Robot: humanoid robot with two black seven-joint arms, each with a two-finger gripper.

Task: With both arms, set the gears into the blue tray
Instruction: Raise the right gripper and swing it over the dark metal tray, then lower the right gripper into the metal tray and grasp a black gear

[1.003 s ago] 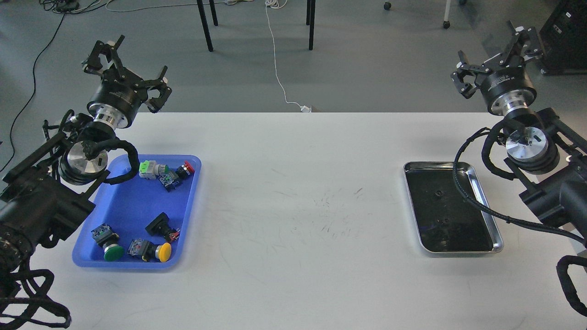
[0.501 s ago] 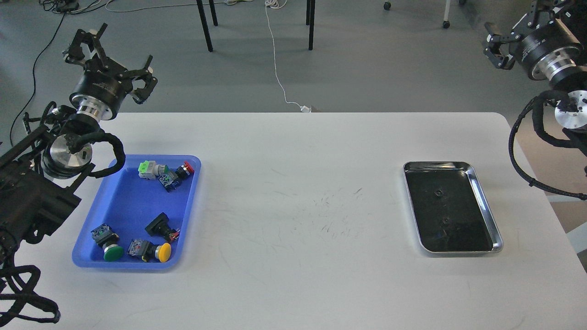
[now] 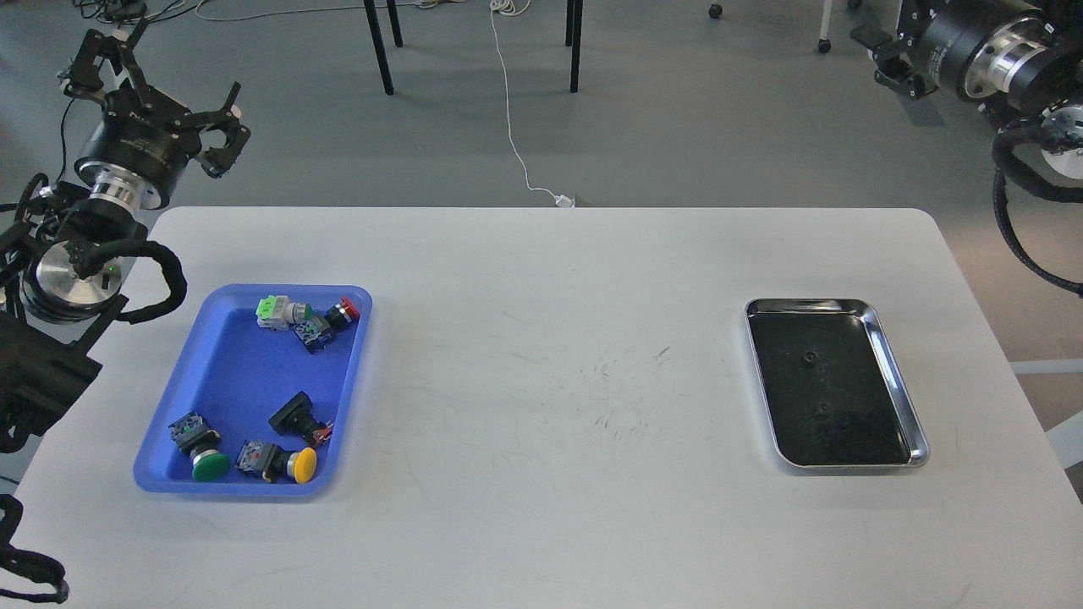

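Note:
Two tiny black gears (image 3: 809, 358) (image 3: 819, 409) lie on the dark bottom of the steel tray (image 3: 918, 440) at the table's right. The blue tray (image 3: 228, 372) sits at the left and holds several push-buttons; I see no gear in it. My left gripper (image 3: 152, 85) hangs open and empty beyond the table's far left corner, well above and behind the blue tray. My right gripper (image 3: 918, 30) is at the top right edge, far from the steel tray. One of its fingers (image 3: 890, 61) splays wide and the other is cut off by the frame.
Push-buttons with green (image 3: 210, 465), yellow (image 3: 305, 464) and red (image 3: 347, 309) caps lie in the blue tray. The white table (image 3: 550, 381) runs between the two trays. Chair legs and a white cable stand on the floor behind.
Both arms have swung up and outward. The left gripper moved up-left off the blue tray's corner. The right gripper moved up-right, uncovering the steel tray.

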